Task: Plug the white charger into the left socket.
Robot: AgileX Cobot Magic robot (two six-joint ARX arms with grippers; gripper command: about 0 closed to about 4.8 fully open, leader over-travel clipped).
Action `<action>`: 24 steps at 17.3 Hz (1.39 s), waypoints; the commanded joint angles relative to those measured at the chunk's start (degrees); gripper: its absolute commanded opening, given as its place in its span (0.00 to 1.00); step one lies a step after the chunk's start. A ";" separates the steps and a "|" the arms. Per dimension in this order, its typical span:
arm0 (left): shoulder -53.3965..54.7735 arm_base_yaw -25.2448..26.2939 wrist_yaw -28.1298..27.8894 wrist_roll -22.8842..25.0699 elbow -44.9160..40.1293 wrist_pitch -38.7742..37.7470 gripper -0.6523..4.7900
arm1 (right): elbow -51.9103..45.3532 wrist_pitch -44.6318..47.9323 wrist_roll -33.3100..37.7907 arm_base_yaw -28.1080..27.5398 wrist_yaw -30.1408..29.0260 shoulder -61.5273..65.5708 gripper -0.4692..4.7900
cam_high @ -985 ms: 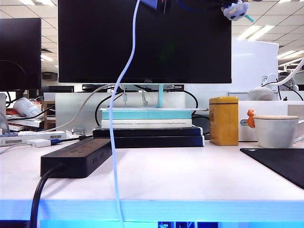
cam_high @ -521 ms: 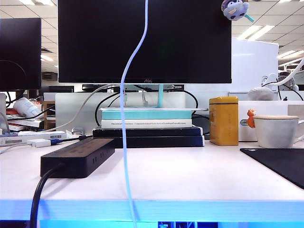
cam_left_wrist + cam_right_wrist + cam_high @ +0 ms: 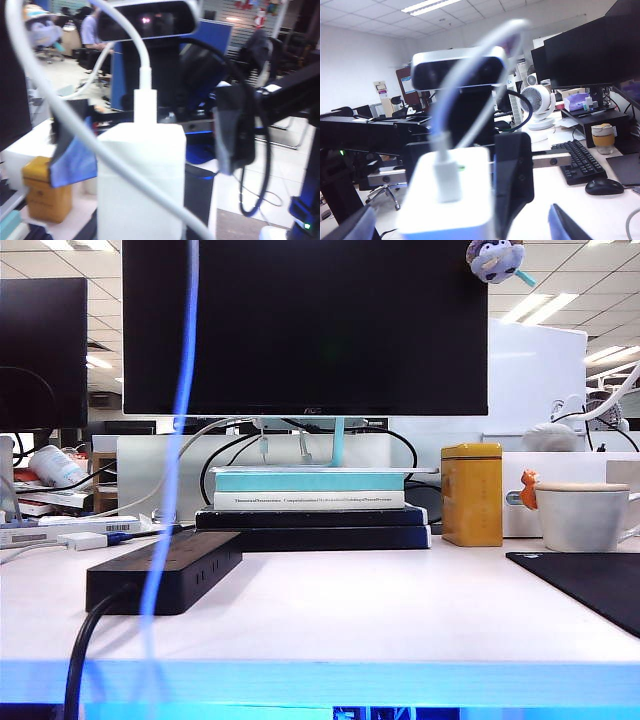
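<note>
Left tool (image 3: pixel 150 165) pinching white charger (image 3: pixel 141 185); right tool (image 3: pixel 465 225) spread (fingers apart).

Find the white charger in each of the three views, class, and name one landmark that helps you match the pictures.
Exterior view: the charger body is out of frame; only its white cable hangs down left of centre.
Left wrist view: the white charger fills the lower centre, between the left gripper's jaws.
Right wrist view: the charger sits low and left of centre, blurred.
Shared landmark: the cable, visible in all three.
</note>
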 commanded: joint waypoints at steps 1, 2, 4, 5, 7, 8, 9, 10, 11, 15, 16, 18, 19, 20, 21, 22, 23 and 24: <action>-0.24 -0.15 2.32 -1.14 0.24 1.20 0.26 | 0.31 -0.68 -0.26 0.00 1.42 -0.24 1.00; -0.24 -0.20 2.29 -1.14 0.24 1.22 0.26 | 0.31 -0.76 -0.24 0.02 1.38 -0.22 1.00; -0.24 -0.94 2.32 -1.07 0.24 1.22 0.26 | 0.31 -0.90 -0.37 0.90 1.38 -0.02 1.00; -0.24 -0.94 2.32 -1.07 0.24 1.25 0.26 | 0.31 -1.07 -0.59 1.31 1.36 0.07 1.00; -0.24 -0.94 2.32 -1.09 0.24 1.22 0.26 | 0.31 -2.47 -1.79 2.16 1.36 0.20 0.99; -0.24 -0.94 2.34 -1.11 0.24 1.22 0.26 | 0.31 -2.51 -1.79 2.14 1.36 0.22 0.96; -0.24 -0.94 2.38 -1.14 0.24 1.20 0.26 | 0.31 -2.49 -1.97 2.05 1.51 0.22 0.95; -0.24 -0.94 2.36 -1.14 0.24 1.20 0.26 | 0.31 -2.32 -1.97 1.99 1.53 0.20 0.94; -0.24 -0.94 2.36 -1.14 0.24 1.20 0.26 | 0.31 -2.34 -1.95 1.92 1.44 0.20 0.93; -0.24 -0.94 2.51 -1.27 0.24 1.20 0.26 | 0.31 -2.36 -1.95 1.92 1.53 0.22 0.68; -0.24 -0.94 2.51 -1.27 0.24 1.16 0.26 | 0.31 -2.34 -1.97 1.92 1.53 0.20 0.55; -0.24 -0.94 2.51 -1.27 0.24 1.14 0.26 | 0.33 -2.32 -2.16 1.75 1.55 0.20 0.44; -0.26 -0.94 2.58 -1.27 0.24 1.07 0.26 | 0.35 -2.32 -2.16 1.64 1.79 0.20 0.43; -0.24 -0.94 2.73 -1.25 0.24 1.05 0.26 | 0.37 -2.29 -2.19 1.46 1.79 0.20 0.43; -0.24 -0.94 2.73 -1.25 0.24 1.05 0.26 | 0.42 -2.27 -2.16 1.42 1.77 0.20 0.43; -0.24 -0.94 2.73 -1.27 0.24 1.05 0.27 | 0.42 -2.27 -2.19 1.27 1.79 0.20 0.43; -0.24 -0.94 2.71 -1.27 0.24 1.05 0.27 | 0.42 -2.27 -2.21 1.22 1.79 0.20 0.43; -0.26 -0.94 2.71 -1.25 0.24 1.09 0.30 | 0.42 -2.27 -2.43 1.20 1.84 0.20 0.43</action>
